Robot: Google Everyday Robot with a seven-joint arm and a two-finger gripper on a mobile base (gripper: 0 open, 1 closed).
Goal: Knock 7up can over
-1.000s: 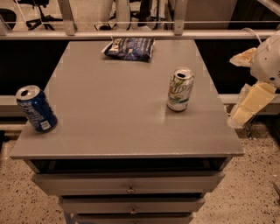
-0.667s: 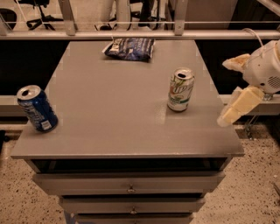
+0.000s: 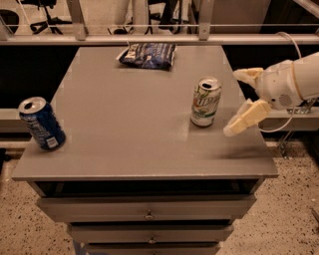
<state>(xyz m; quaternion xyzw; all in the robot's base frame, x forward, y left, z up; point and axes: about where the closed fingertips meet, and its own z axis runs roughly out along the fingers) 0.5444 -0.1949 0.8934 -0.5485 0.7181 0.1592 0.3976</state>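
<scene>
Upright 7up can (image 3: 205, 102) on grey table (image 3: 124, 129), my gripper claw (image 3: 233, 103) just right of it, open, not touching, blue can (image 3: 42, 123) far to its left

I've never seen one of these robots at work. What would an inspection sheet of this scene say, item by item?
Surface: grey table top, flat, over a stack of drawers.
Job's things: 7up can standing upright, right of centre.
Clutter: dark blue can upright at the left edge; blue snack bag lying at the back.
Grippers: gripper open, just right of the 7up can at can height, not touching it.
Cables: white cable looping behind the arm.
Surroundings: metal railing behind the table; speckled floor; office chair in the background.
</scene>
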